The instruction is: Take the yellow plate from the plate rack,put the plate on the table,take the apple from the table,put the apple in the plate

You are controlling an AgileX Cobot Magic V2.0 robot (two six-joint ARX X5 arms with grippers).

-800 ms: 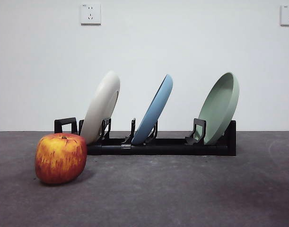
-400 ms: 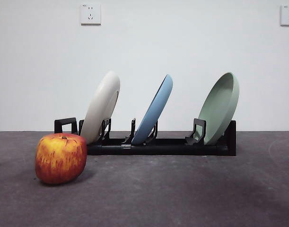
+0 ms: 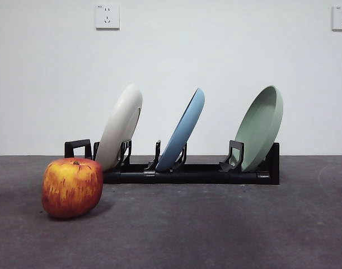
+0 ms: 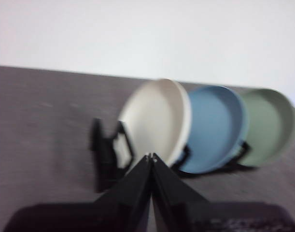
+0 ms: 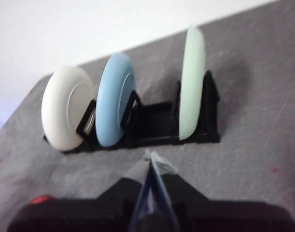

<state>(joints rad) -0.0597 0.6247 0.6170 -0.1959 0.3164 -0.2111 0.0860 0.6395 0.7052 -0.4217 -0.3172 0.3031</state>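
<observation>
I see the matte cream round plate (image 3: 120,126) leaning in the long black slotted rack (image 3: 187,172), the glossy red-yellow apple (image 3: 72,186) just before it on the dark grey worktop (image 3: 215,230). My left claw (image 4: 150,157) and right claw (image 5: 149,157) both sit pinched closed, holding nothing, well short of the rack.

I'm looking into what reads as a bare test room or lab: a plain white wall (image 3: 215,67) carrying two wall sockets (image 3: 107,16), and a dark grey surface (image 3: 215,224) set with only a plate rack (image 3: 187,172) and an apple (image 3: 71,186).
</observation>
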